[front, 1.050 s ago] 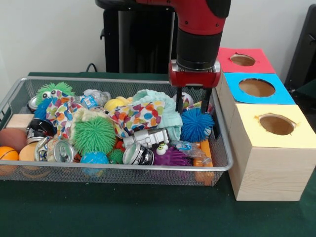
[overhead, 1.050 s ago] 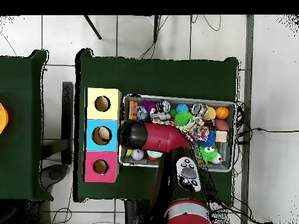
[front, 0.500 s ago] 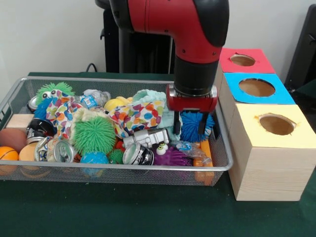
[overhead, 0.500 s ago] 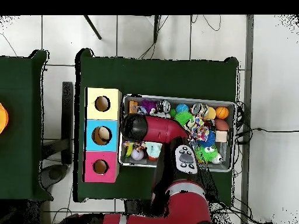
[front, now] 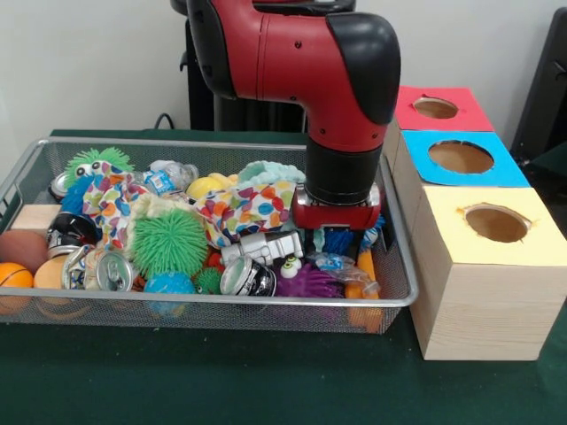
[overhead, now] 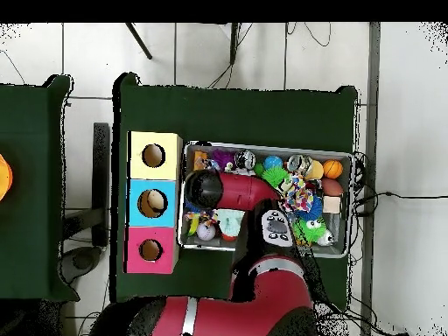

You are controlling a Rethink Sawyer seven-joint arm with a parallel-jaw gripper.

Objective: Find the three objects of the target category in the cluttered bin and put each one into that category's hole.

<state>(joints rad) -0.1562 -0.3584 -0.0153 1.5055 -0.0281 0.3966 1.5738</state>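
Lab: tiled floor [overhead: 407,131], loose cables [overhead: 306,35], test table [overhead: 236,109].

The tool [front: 338,237] sits low in the wire bin [front: 213,305], its tips sunk among the clutter, so whether they grip cannot be told. The blue spiky ball [front: 339,241] beneath it is mostly hidden. From overhead the arm [overhead: 229,191] covers that spot.

Glossy red arm [front: 283,44] with a black rounded elbow cap, black cylindrical wrist and a red gripper [front: 337,237] mount plate.
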